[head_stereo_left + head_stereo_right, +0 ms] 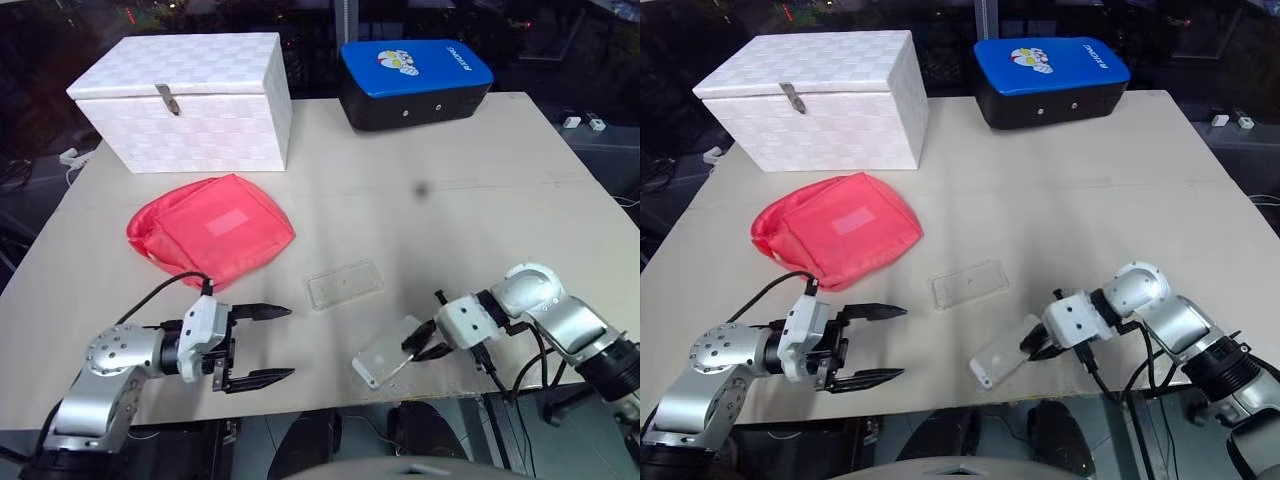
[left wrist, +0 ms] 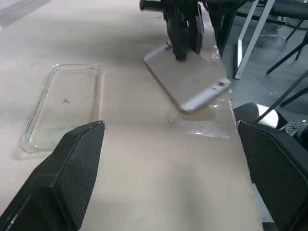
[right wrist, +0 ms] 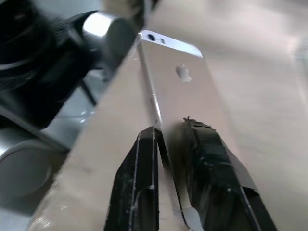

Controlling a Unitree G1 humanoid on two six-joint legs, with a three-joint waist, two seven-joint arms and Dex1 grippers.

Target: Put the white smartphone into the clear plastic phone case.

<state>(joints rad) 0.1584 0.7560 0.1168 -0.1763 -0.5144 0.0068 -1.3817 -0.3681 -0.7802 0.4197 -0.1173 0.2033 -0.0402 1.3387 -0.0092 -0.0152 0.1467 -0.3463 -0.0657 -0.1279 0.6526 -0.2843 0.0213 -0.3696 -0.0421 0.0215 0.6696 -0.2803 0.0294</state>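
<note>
The white smartphone is at the table's front edge, right of centre, with its pale metal back facing up. My right gripper is shut on the end of it nearest that arm. In the right wrist view both black fingers pinch the smartphone by its edge. Whether it is lifted off the table I cannot tell. The clear plastic phone case lies flat and empty a little behind it, towards the middle. My left gripper is open at the front left, pointing towards the case with nothing between its fingers.
A red fabric bag lies left of the case. A white box with a latch stands at the back left. A blue and black hard case stands at the back centre. The table's front edge runs just below both grippers.
</note>
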